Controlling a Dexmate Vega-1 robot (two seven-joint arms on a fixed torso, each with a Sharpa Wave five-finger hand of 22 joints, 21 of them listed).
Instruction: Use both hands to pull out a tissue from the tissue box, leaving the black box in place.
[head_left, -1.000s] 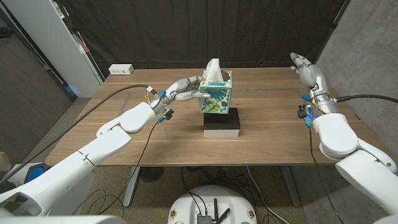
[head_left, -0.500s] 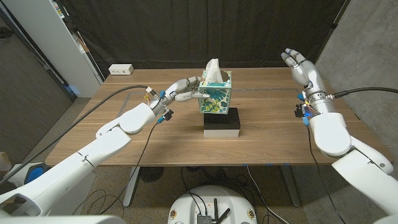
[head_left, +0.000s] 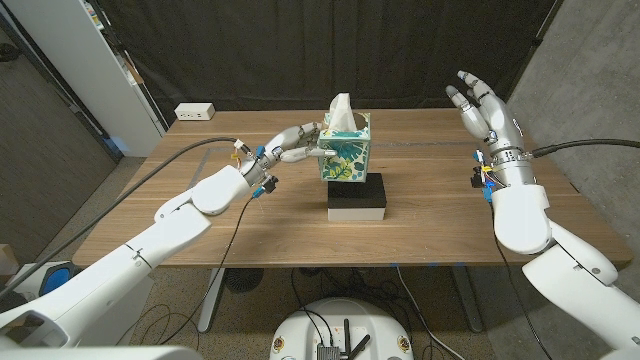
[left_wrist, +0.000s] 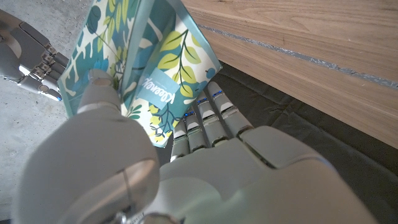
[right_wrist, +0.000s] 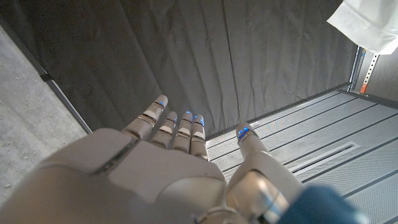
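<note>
A teal leaf-patterned tissue box (head_left: 347, 152) is held in the air above a black box (head_left: 358, 193) at the table's middle, with a white tissue (head_left: 343, 107) sticking up from its top. My left hand (head_left: 297, 145) grips the tissue box on its left side; the left wrist view shows the fingers (left_wrist: 205, 118) against the patterned box (left_wrist: 143, 74). My right hand (head_left: 482, 105) is raised above the table's far right, fingers spread and holding nothing. In the right wrist view that hand (right_wrist: 174, 162) faces a dark curtain.
The black box has a white base (head_left: 358, 212). A white power strip (head_left: 194, 112) lies at the table's far left corner. A dark curtain hangs behind the wooden table (head_left: 200, 215), and a white cabinet (head_left: 100, 60) stands at the left.
My right hand has turned and shifted slightly left, still raised above the table's far right. The left hand and tissue box have stayed put.
</note>
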